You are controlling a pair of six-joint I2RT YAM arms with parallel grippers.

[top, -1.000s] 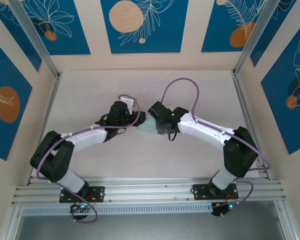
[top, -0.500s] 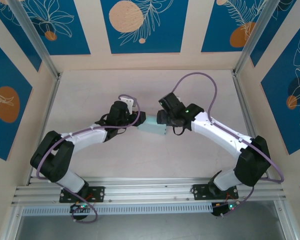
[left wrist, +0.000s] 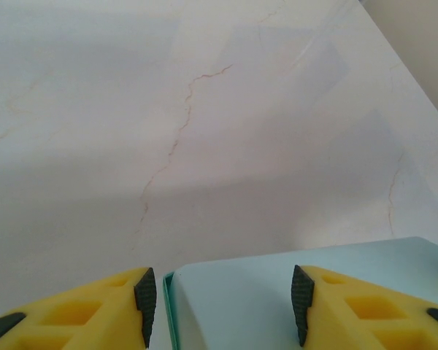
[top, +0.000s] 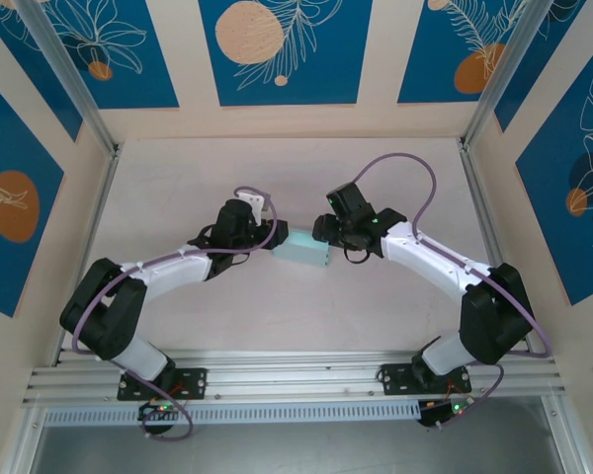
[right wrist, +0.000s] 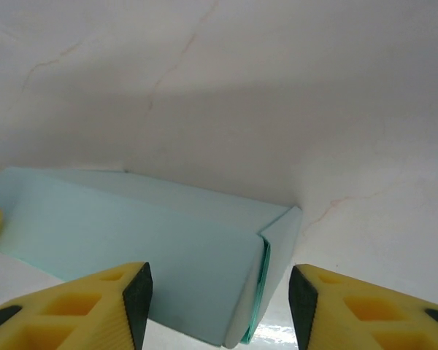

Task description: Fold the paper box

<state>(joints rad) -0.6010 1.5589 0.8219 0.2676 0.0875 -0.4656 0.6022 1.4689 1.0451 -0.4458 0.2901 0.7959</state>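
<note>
paper box lies between left tool and right tool.

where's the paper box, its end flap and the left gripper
paper box (top: pixel 301 252): top external view, middle of its top face
end flap (right wrist: pixel 281 246): right wrist view, flat face of the flap at the box's right end
left gripper (left wrist: pixel 223 306): left wrist view, midway between its jaws

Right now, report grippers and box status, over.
Left gripper open at paper box end. Right gripper open, straddling the opposite end. Nothing in the way.
</note>
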